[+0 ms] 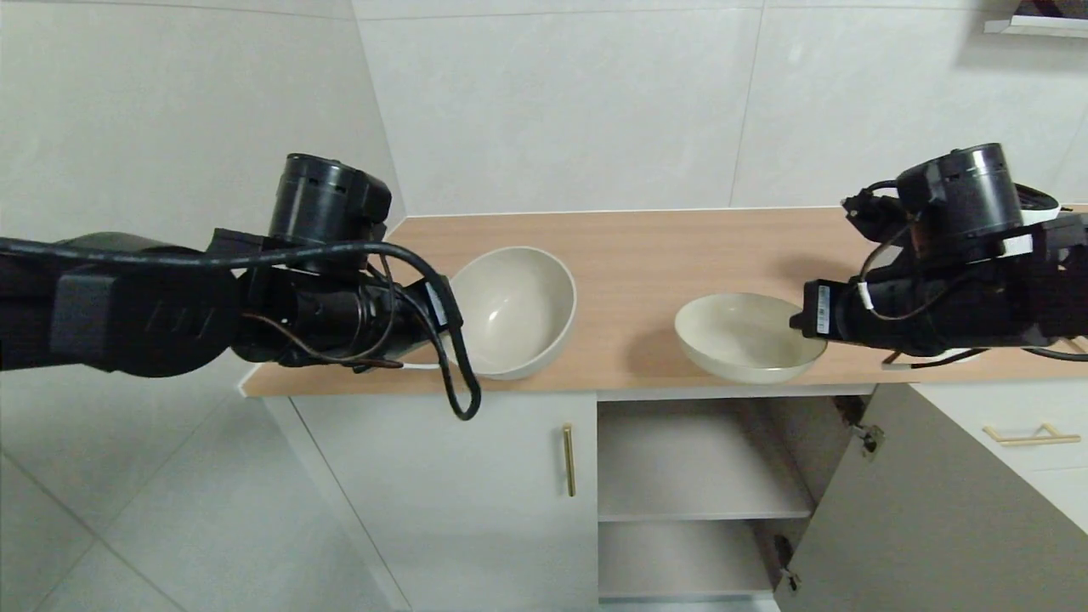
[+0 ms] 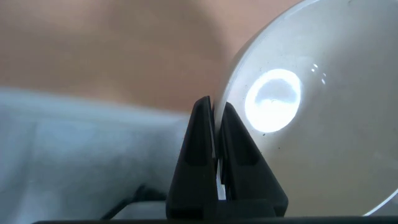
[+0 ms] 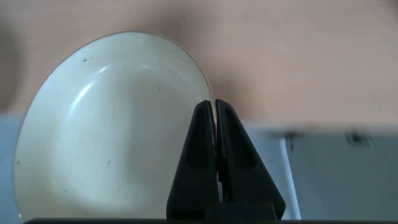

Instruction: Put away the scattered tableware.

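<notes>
A deep cream bowl (image 1: pixel 518 310) is tilted on its side at the left end of the wooden counter (image 1: pixel 663 246). My left gripper (image 1: pixel 455 327) is shut on its rim, and the left wrist view shows the two fingers (image 2: pixel 214 106) pinching the bowl's edge (image 2: pixel 311 137). A shallower cream bowl (image 1: pixel 739 336) is held tilted just above the counter's front edge, to the right. My right gripper (image 1: pixel 803 321) is shut on its right rim, and the right wrist view shows the fingers (image 3: pixel 214 109) clamped over that bowl's (image 3: pixel 112 124) edge.
Below the shallow bowl a cabinet stands open with two bare shelves (image 1: pixel 697 501). Its door (image 1: pixel 901 510) is swung out to the right. To its left is a shut door with a gold handle (image 1: pixel 569 460). Tiled walls close off the back and left.
</notes>
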